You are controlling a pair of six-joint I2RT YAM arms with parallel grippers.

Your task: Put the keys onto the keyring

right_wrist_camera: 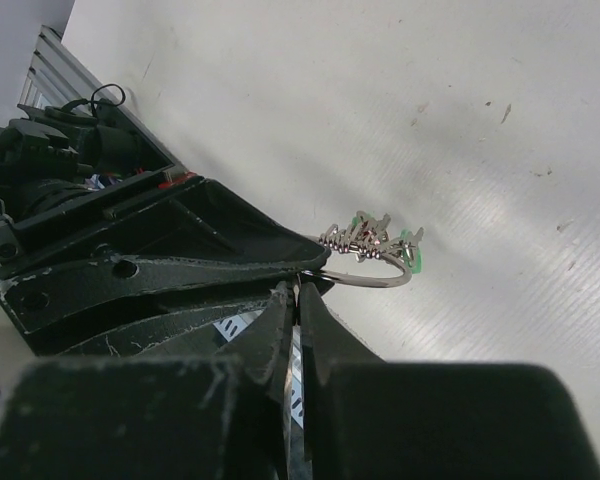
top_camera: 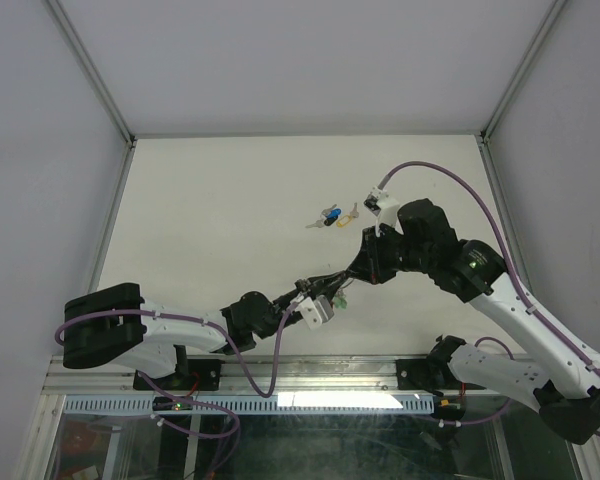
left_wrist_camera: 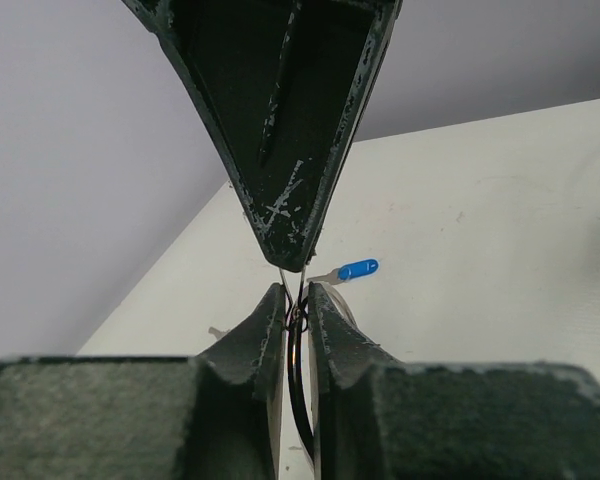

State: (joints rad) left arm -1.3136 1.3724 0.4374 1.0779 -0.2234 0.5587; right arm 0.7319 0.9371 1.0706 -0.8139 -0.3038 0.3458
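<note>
Left wrist view: the left pincer [left_wrist_camera: 296, 300] has its two fingers pressed almost together, with only a sliver of gap, and a thin wire of the keyring [left_wrist_camera: 298, 318] pinched between the tips. A dark strand runs down between the fingers toward the camera. The right pincer [left_wrist_camera: 290, 258] comes in from above as one dark, scuffed wedge, and its tip meets the left tips at the same wire. Beyond them a blue key [left_wrist_camera: 358, 268] lies flat on the white table [left_wrist_camera: 500, 250], apart from both pincers.

Right wrist view: the right pincer is also closed, its fingers drawn tight on the wire at the near part of the keyring. The left pincer's tip reaches in from the left and touches the ring just beside that spot. The rest of the ring curves out to the right, carrying a bunch of silver blades and green heads [right_wrist_camera: 413, 262]. That bunch hangs in the air over the table.

Top view: the two arms meet tip to tip near the table's middle, with green specks showing just under the joined tips. The loose keys [top_camera: 330, 217] lie farther from the bases, close together in a short row: grey, then blue, then yellow [top_camera: 345, 221].
</note>
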